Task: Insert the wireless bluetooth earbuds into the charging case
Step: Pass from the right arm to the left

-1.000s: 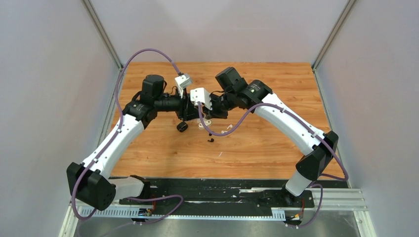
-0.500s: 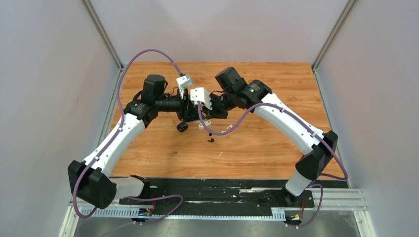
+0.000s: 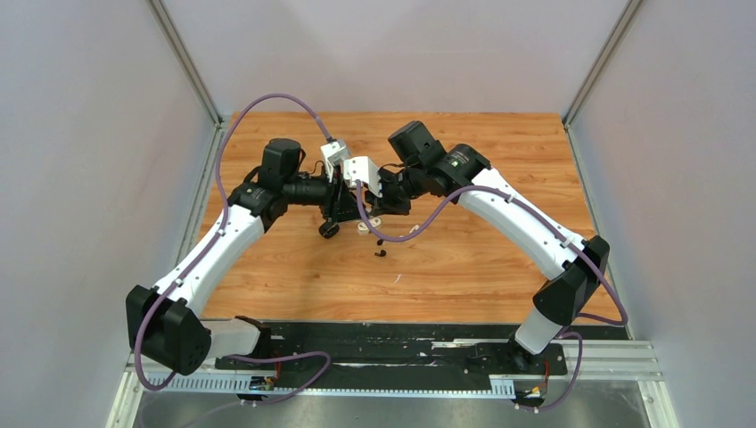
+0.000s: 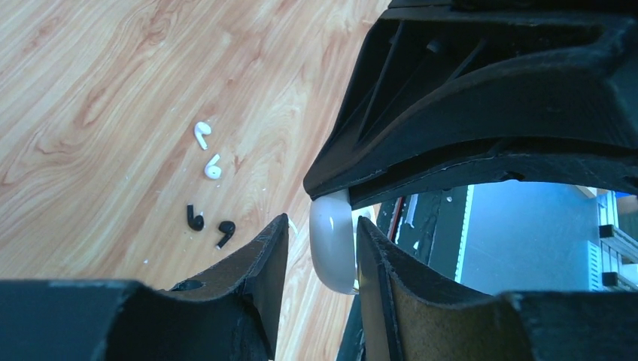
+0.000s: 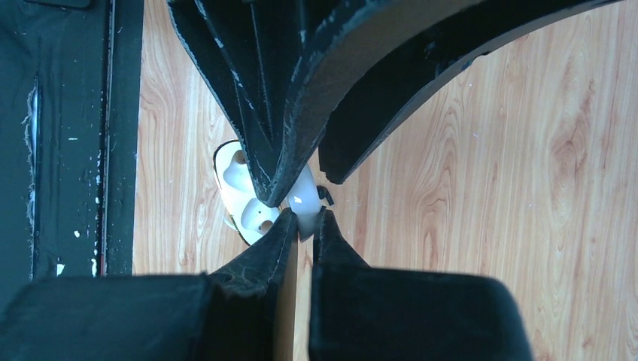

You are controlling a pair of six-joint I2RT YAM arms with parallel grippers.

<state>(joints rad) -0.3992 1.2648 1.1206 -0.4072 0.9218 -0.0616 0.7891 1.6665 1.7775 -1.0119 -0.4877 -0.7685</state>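
Left wrist view, taken from left to right: two white earbuds (image 4: 201, 134) lie on the tabletop (image 4: 113, 90) with two black earbuds (image 4: 195, 218) just beside them. All four are loose, to the left of the charging case (image 4: 333, 248) and apart from it. The case sits between the jaws of the left gripper (image 4: 323, 229). One jaw touches its rounded white shell and a sliver of gap shows at the other, so I cannot tell whether this is a real clamp. In the right wrist view the case is open. Its two sockets (image 5: 263, 219) are bare, so it holds no earbud. To their right the upright lid (image 5: 305, 197) is pinched between the nearly closed jaws of the right gripper (image 5: 305, 226), with the left arm's fingers reaching down around the same spot. In the top external view both wrists crowd over the case at mid-tabletop. My reading is that the step in hand is getting the case open and steady, and no insertion has begun. The next move likely calls for one arm to keep the case braced with the lid back. The other would release, travel to an earbud near the case and take a very fine pinch on it. The white pair, I judge, match this shell, and each stem would need to point down into its socket.
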